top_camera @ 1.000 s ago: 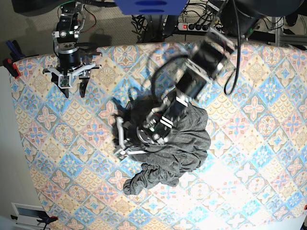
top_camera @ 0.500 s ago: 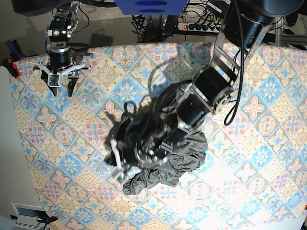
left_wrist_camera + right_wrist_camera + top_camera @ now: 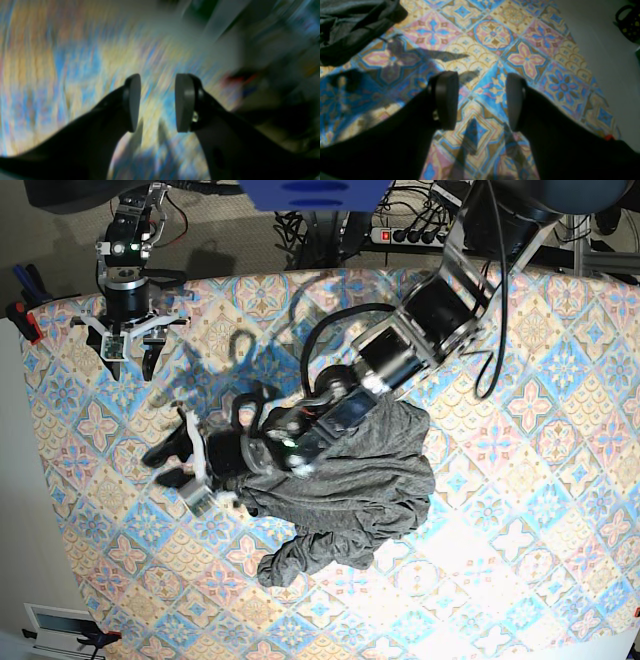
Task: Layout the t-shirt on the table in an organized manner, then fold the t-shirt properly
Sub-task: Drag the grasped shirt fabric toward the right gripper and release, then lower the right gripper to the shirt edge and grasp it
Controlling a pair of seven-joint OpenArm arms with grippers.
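Note:
The dark grey t-shirt (image 3: 360,480) lies crumpled in a heap at the middle of the tile-print table (image 3: 540,510). My left gripper (image 3: 170,464) reaches past the heap's left edge and hovers over bare table. In the blurred left wrist view the left gripper (image 3: 157,102) is open with nothing between its pads. My right gripper (image 3: 130,363) stands open at the far left corner, well away from the shirt. In the right wrist view the right gripper (image 3: 482,100) is empty above the table (image 3: 492,35), with a fold of the t-shirt (image 3: 347,27) at the upper left.
A red clamp (image 3: 25,320) grips the table's left edge. Cables and a power strip (image 3: 405,235) lie beyond the far edge. Grey floor (image 3: 600,50) starts just past the table edge to the left of the right gripper. The left arm (image 3: 430,330) crosses the table's far half.
My left gripper has swung up and to the left, off the shirt, and has gone from shut on cloth to open. The heap's left side is about where it was. The right arm has barely shifted.

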